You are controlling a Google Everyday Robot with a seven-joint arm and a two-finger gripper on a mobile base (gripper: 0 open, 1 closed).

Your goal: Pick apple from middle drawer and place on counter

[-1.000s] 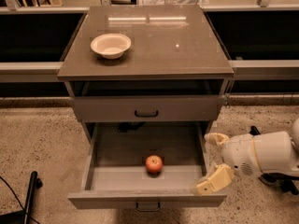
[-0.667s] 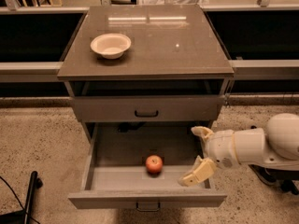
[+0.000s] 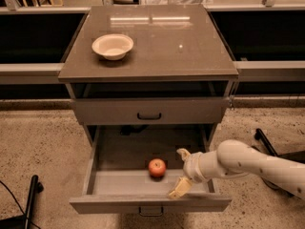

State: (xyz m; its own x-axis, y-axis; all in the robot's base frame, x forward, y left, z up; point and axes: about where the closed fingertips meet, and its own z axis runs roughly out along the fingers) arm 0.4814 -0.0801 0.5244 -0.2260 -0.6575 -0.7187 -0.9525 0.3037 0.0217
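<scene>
Hand [image 3: 181, 171], cream and two-fingered, hangs open beside the round red-orange apple [image 3: 157, 168] in the shallow grey middle drawer [image 3: 119, 151]. Straddle it squarely before closing.

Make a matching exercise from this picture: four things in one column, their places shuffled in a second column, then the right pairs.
Things
1. apple
2. cream-white bowl
3. gripper
4. black loop handle

Places
A. on the closed drawer front just under the counter
B. over the open middle drawer, beside the apple, fingers spread open
C. resting on the middle drawer's floor, near its front
D. on the counter, toward its left side in the picture

Pairs: 1-C, 2-D, 3-B, 4-A
</scene>
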